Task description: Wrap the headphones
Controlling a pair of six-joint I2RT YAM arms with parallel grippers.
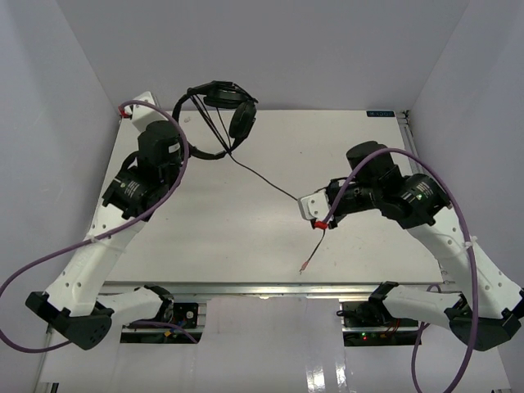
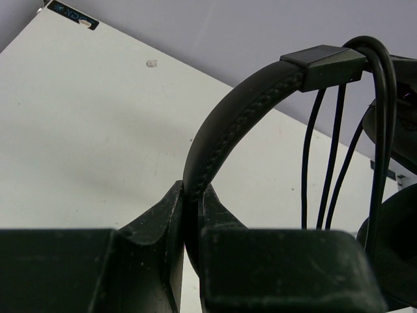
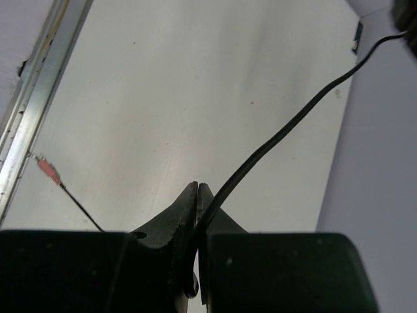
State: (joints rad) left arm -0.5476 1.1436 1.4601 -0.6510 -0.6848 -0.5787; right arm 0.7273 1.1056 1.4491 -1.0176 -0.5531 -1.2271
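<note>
Black headphones [image 1: 219,110] with reddish plug [image 3: 47,169] held above white table [image 1: 246,237].

Cord [image 1: 266,177] stretched diagonally over table [image 1: 229,241], headphones [image 1: 241,121] to right pincer [image 1: 315,216] — blocks crossing; room either side.

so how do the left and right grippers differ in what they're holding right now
The left gripper clamps the thick stitched headband; the right gripper pinches the thin cord. The left gripper's jaws are parted by the band's thickness; the right gripper's nearly meet. The left gripper is by the table's far left corner, the right gripper nearer its middle. Both are shut on parts of the same headphones.
</note>
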